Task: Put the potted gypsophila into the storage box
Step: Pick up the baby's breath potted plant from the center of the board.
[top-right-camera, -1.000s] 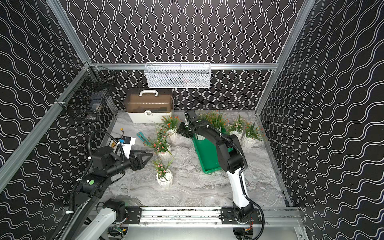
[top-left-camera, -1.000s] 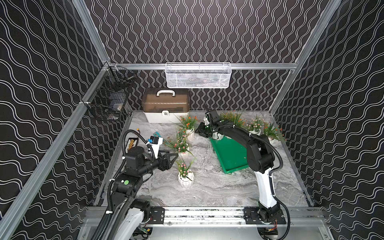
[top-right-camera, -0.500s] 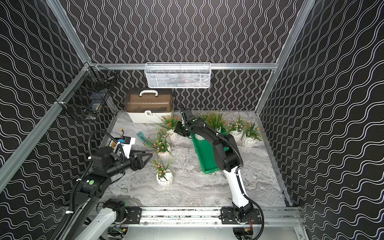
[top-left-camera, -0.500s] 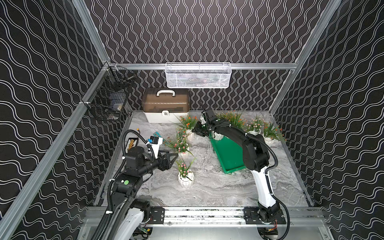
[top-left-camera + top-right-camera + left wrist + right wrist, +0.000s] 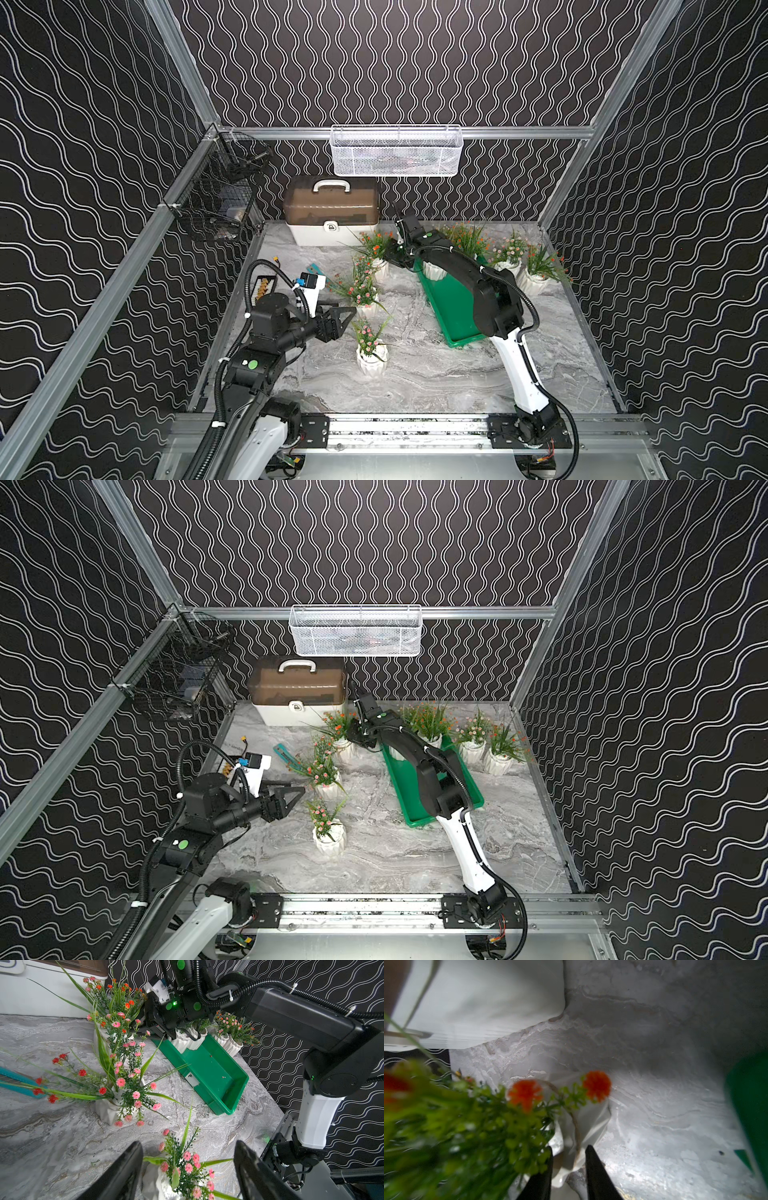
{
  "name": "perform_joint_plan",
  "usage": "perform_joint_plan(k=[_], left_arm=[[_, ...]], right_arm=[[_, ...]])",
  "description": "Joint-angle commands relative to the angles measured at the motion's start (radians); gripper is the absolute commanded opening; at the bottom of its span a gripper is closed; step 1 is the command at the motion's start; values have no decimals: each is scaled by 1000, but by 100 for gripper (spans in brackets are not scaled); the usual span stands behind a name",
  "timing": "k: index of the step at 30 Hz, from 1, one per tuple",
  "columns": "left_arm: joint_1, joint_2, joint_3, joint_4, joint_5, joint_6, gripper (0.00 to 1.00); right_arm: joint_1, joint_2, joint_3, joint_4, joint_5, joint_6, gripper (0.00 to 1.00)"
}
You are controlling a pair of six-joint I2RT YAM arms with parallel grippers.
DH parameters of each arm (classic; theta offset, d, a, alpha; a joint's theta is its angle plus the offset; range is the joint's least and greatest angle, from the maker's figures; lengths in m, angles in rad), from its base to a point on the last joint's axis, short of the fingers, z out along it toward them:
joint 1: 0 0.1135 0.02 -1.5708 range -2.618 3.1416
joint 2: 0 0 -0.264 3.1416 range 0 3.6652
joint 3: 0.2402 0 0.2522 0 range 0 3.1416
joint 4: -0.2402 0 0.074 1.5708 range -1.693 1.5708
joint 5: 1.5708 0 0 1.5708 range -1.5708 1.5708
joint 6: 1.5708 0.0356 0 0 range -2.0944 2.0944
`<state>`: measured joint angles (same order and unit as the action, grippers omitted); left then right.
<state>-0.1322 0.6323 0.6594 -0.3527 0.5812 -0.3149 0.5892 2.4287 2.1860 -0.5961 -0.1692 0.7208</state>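
tipping risk: the right gripper [image 5: 569,1147] straddles only the thin rim wall of the orange-flowered pot [image 5: 591,1122]; so shallow a pinch could slip, or let the pot swing and topple when lifted.
snagging risk: that pot's stems mingle with those of the pink-flowered pot [image 5: 368,308] just below it in a top view, so a lift might drag the neighbour over.
clearance risk: the storage box [image 5: 453,307] lies just right of the pot; a low carry could clip its rim or the boxed pot [image 5: 434,270] at its upper end.
right arm pose: stretched long over the box toward the upper centre of the frame, wrist dipped to the pot.
right jaws: close together with the rim between them; cannot tell whether they press it.
left arm pose: folded at lower left, left gripper [image 5: 347,316] level, aimed at the front pot [image 5: 372,359].
left jaws: apart, holding nothing.
task things: box centre right; most pots stand outside it on the table.
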Motion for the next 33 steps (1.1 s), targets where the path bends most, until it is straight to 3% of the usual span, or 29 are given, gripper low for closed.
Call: perform_joint_plan(k=[1,13,24,33], left_arm=[[3,0,8,22,11,12,73],[2,9,9,21,13,18,73],[3,10,9,19,14,20,73],[3,10,9,17,13,22,73]], right_arm=[[9,25,45,-74,63,-24,30],[26,111,190,-176,128,-84,26],[37,98,195,-245,202,-149,25],[37,114,201,-278,205,-178,29]])
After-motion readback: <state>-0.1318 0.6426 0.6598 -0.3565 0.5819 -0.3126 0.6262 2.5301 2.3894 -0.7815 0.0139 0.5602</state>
